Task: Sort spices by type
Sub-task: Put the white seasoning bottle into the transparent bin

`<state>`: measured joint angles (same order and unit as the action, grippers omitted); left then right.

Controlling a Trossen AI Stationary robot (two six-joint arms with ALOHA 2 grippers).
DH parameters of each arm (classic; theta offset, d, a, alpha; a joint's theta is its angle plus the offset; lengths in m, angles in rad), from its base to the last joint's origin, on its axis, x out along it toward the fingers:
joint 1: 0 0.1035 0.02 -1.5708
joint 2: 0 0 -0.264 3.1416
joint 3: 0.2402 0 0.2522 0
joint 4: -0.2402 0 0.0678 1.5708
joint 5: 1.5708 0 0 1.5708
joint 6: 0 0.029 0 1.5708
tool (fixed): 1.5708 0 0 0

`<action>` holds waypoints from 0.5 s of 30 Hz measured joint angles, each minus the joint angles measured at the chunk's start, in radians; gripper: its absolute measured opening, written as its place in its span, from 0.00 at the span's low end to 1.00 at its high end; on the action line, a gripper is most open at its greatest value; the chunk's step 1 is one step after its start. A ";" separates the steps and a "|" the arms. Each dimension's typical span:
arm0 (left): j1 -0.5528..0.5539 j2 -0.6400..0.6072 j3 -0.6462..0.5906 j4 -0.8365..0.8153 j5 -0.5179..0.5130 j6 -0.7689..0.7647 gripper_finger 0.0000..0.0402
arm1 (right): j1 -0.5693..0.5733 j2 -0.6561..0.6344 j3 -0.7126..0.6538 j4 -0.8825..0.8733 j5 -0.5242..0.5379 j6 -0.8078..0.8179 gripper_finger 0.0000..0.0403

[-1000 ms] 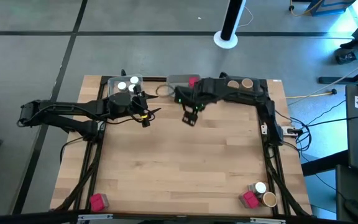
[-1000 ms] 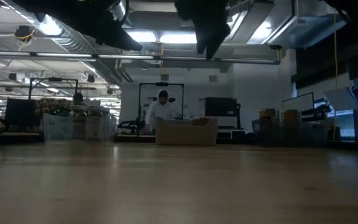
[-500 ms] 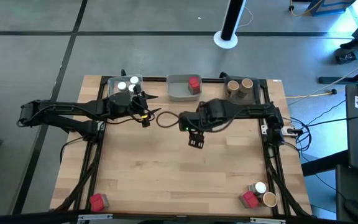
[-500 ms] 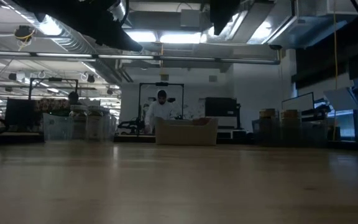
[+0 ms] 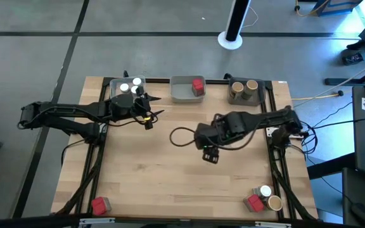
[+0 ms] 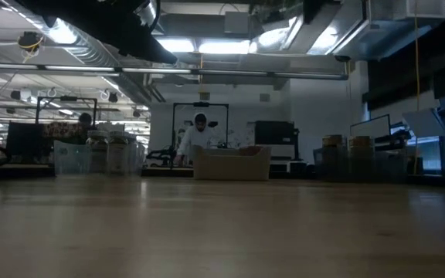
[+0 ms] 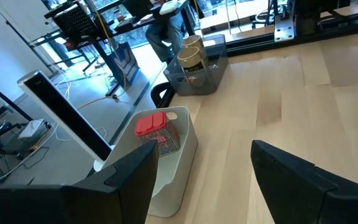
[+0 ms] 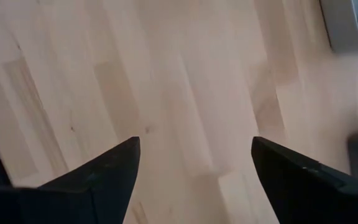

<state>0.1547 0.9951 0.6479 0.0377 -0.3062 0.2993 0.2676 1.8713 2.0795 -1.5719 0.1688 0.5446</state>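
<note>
- The spices are small tubs of three sorts: round jars with white caps [image 5: 129, 86], blocky red packets and tan-brown jars [image 5: 244, 86] with round tops
- Three white-capped jars stand together in the left tray [image 5: 115, 83] at the upper left of the high view, along the table's far edge
- One red packet [image 5: 198, 85] sits at the right end of the middle tray [image 5: 180, 90], top centre of the high view; in the left wrist view it shows a red lid over a printed label
- Two tan-brown jars stand together in the right tray [image 5: 233, 97], upper right of the table [image 5: 170, 183]
- Loose ones lie at the bottom of the high view: a lone red packet [image 5: 97, 204] near the lower left corner, and a cluster at the lower right where a white-capped jar [image 5: 265, 190], a red packet [image 5: 254, 202] and a brown jar [image 5: 274, 203] stand touching or nearly so
- The left gripper [image 5: 155, 116] hangs just beside the left tray, arm stretched in from the left edge, its fingers spread with nothing between them
- The right gripper [image 5: 210, 156] is over bare wood right of the table's centre, arm bent in from the right edge, fingers spread wide and empty
- In the low view a person in a white top [image 6: 197, 140] stands far back in the room
</note>
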 joint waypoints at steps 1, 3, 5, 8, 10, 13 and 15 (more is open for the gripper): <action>0.000 0.000 0.000 0.000 0.000 0.000 0.61 | 0.008 -0.017 -0.030 0.000 0.002 0.024 0.76; 0.000 0.000 0.000 0.000 0.000 0.000 0.61 | 0.026 -0.052 -0.094 0.000 0.009 0.081 0.76; 0.000 0.000 0.000 0.000 0.000 0.000 0.61 | 0.046 -0.092 -0.164 0.002 0.023 0.140 0.76; 0.000 0.000 0.000 0.000 0.000 -0.003 0.61 | 0.080 -0.159 -0.271 0.001 0.023 0.234 0.76; 0.000 0.000 0.000 0.002 0.000 -0.003 0.61 | 0.105 -0.200 -0.345 0.000 0.022 0.308 0.76; 0.000 0.000 0.000 0.005 0.000 -0.004 0.61 | 0.142 -0.252 -0.438 0.001 -0.002 0.405 0.76; 0.000 0.000 0.000 0.005 0.000 -0.004 0.61 | 0.166 -0.279 -0.488 -0.001 -0.036 0.451 0.76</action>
<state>0.1547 0.9951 0.6479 0.0429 -0.3065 0.2949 0.4333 1.5925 1.5911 -1.5732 0.1328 0.9957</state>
